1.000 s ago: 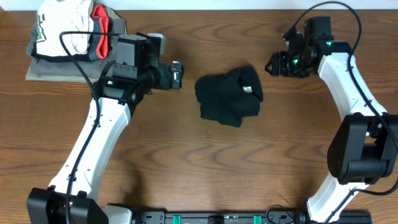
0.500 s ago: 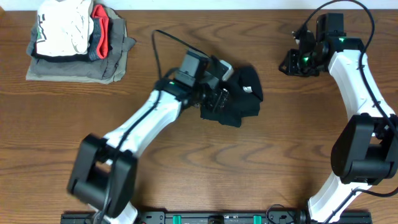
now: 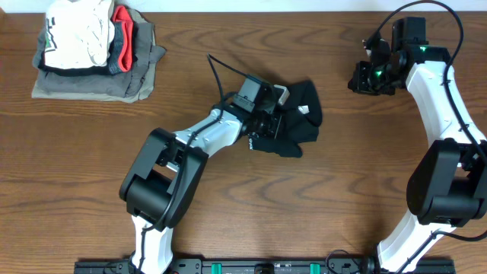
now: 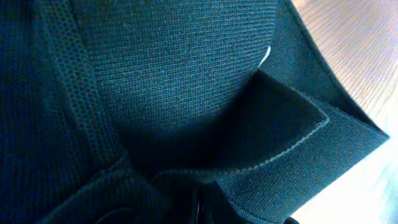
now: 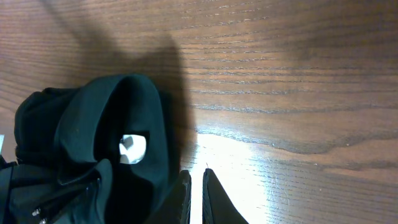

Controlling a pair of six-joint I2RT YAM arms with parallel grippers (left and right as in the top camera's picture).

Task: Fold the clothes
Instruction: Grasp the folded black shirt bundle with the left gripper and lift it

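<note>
Within the last second the left arm had swung away from the stack of garments at the far left and reached across to the middle of the table [image 3: 228,205]. The right arm had drawn back a little toward the right edge, and both sets of jaws had closed.

At the far left of the overhead view the stack lay untouched: a white garment with dark print [image 3: 76,34] on top, a red piece [image 3: 122,34] tucked beside it, and a grey-olive folded garment [image 3: 99,85] underneath.

The left gripper [image 3: 268,122] was pressed down onto the left part of the black T-shirt [image 3: 300,114]. Its jaws were clenched on the fabric. In the left wrist view dark knit cloth filled almost the whole picture. A stitched hem [image 4: 292,146] stood up in a fold, and the cloth puckered toward the bottom centre where the grip was.

The T-shirt lay crumpled in a heap at the centre of the table, well apart from the stack. A small white patch [image 3: 302,109] showed on its upper side. A strip of bare wood separated the heap from the right arm.

The right gripper [image 5: 196,186] hung over the bare wood just right of the T-shirt, near the far right of the table. Its fingers [image 5: 211,190] were drawn almost together, with only a sliver of gap and nothing between them. In the right wrist view the T-shirt's rounded fold lay just left of the fingertips, and I could not tell whether it touched them.
</note>
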